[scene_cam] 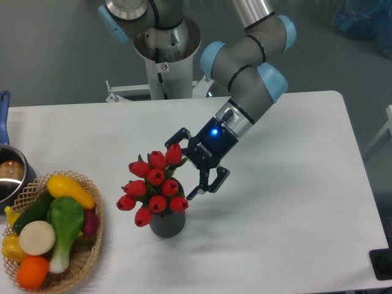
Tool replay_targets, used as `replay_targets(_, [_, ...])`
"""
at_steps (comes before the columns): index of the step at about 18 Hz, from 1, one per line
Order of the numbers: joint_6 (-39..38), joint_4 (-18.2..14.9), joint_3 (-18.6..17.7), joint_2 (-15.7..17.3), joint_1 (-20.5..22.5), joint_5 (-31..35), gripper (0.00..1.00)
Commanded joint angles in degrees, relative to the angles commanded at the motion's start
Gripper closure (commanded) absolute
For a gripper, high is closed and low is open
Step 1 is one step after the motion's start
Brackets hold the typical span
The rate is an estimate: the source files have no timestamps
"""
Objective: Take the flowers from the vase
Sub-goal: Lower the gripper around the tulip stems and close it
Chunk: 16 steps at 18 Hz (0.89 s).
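Spread wide and grasping nothing, the end effector (184,164) is hanging just beside the upper right of the flowers (154,182), one finger near the topmost bud, the other lower by the bunch's right edge. Tilting in from the side likely lets it straddle the bunch. Those flowers are sitting upright in the vase (167,223) on the tabletop (294,202), well apart from the wicker basket (89,251).

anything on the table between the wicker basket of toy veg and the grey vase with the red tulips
Nothing: in the camera view, only bare white table shows between the woven wicker basket and the dark grey ribbed vase holding the red tulips.
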Motion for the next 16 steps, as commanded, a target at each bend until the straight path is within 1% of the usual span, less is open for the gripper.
replay_targets(7, [-0.1,0.0,0.0,-0.1,-1.0,-0.1,0.00])
replay_targets(16, [0.0,0.0,0.0,-0.4,-1.1,0.0,0.00])
